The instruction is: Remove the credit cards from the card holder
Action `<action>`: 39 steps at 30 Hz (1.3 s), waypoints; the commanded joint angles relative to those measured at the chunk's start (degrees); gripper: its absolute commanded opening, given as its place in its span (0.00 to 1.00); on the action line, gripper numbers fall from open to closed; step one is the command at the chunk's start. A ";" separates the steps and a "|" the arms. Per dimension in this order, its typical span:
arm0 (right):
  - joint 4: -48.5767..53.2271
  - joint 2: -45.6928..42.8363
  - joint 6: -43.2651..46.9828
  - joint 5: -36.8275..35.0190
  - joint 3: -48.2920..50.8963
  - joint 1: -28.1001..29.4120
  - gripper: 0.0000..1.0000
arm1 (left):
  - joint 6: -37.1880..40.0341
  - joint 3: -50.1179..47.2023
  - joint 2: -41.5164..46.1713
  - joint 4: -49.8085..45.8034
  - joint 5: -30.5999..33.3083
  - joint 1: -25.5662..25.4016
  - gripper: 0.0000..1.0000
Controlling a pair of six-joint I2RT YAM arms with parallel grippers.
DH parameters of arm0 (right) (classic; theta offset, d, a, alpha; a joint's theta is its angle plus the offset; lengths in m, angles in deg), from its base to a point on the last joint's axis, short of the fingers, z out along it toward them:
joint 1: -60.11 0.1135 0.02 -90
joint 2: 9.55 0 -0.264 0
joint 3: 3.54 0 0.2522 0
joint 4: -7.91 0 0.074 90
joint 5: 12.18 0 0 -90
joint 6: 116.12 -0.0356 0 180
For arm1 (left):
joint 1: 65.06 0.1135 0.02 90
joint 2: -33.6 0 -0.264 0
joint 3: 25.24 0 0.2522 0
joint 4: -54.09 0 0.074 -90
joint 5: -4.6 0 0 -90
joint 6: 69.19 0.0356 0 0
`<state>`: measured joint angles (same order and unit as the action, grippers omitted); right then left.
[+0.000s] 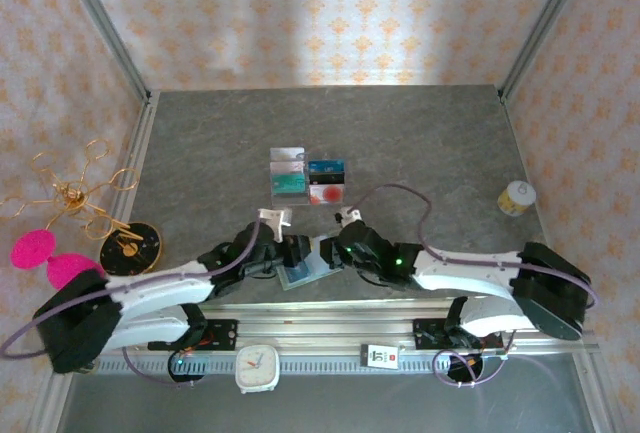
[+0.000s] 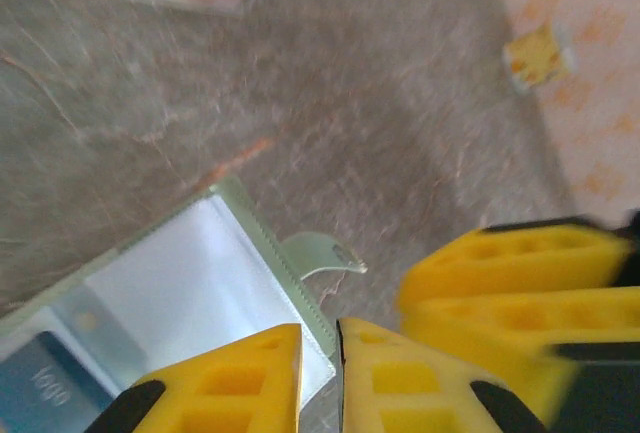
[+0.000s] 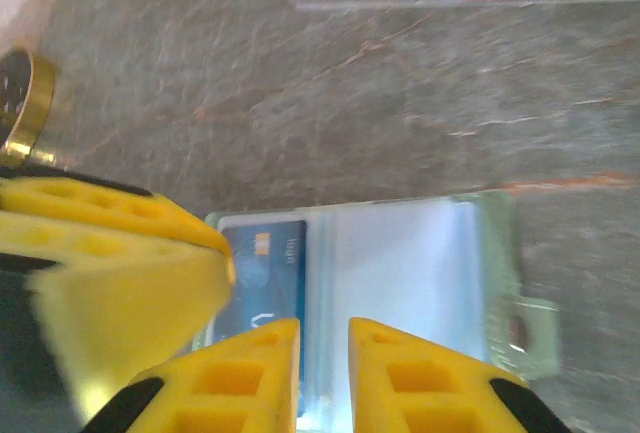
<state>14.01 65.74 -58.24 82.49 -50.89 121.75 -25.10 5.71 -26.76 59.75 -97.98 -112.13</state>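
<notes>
Right wrist, card holder [image 3: 497,253] open, blue credit card [image 3: 268,275] inside

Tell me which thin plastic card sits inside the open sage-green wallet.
The blue card with the chip, tucked in the wallet; the white, teal, dark-blue and red-and-white cards sit in a clear plastic case on the grey table beyond.

Sage green on the card holder [image 3: 503,243], its inner sleeve a milky blue-white. Inside it, a deep blue card [image 3: 270,273] with pale lettering. Left hand [image 2: 318,338] and right hand [image 3: 322,328] are both bright yellow, black further back. Under the holder, the desk [image 1: 430,143] is grey, veined like marble. Beyond the holder: white card [image 1: 287,157], teal card [image 1: 288,183], dark-blue card [image 1: 326,167], red-and-white card [image 1: 326,191]. Behind those, cream walls [image 1: 330,13] with an orange floral print.
</notes>
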 commanded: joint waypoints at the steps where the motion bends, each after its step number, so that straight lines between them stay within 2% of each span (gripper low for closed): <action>1: -1.37 4.84 4.08 6.63 -3.85 -0.78 0.19 | -2.19 -4.47 5.16 -8.83 3.51 1.14 0.18; 6: 1.55 12.69 3.33 6.59 -6.35 -4.45 0.15 | -3.34 -8.69 6.12 -6.67 2.47 2.63 0.20; 10: 5.02 14.50 1.22 1.78 -5.33 -4.89 0.13 | -1.73 -8.58 2.33 -3.69 2.37 3.53 0.26; 18: 5.38 6.63 -8.39 -1.10 4.66 -3.95 0.12 | 1.67 -5.32 -5.12 -0.35 -0.50 6.02 0.24; 24: 8.00 1.06 -6.76 -4.10 3.04 -2.41 0.21 | 1.71 -4.47 1.43 -4.59 -0.83 6.11 0.24; 28: 4.92 -0.37 -2.60 3.85 0.19 -2.33 0.25 | 0.77 -6.05 4.88 -2.75 -1.10 5.85 0.13; 32: -0.06 4.20 -3.11 13.33 -1.88 -2.80 0.21 | 0.56 -5.94 -0.10 0.58 -2.82 5.42 0.06; 35: -2.85 7.14 -4.20 16.77 -2.74 -3.18 0.21 | 1.08 -6.12 -2.73 2.71 -2.76 5.19 0.03; 39: -4.70 10.54 -6.47 18.71 -3.10 -3.95 0.21 | 2.83 -5.11 -4.14 0.66 -1.01 5.16 0.00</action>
<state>11.89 74.52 -63.11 97.92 -52.90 118.50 -24.03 0.01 -30.34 59.29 -99.95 -106.60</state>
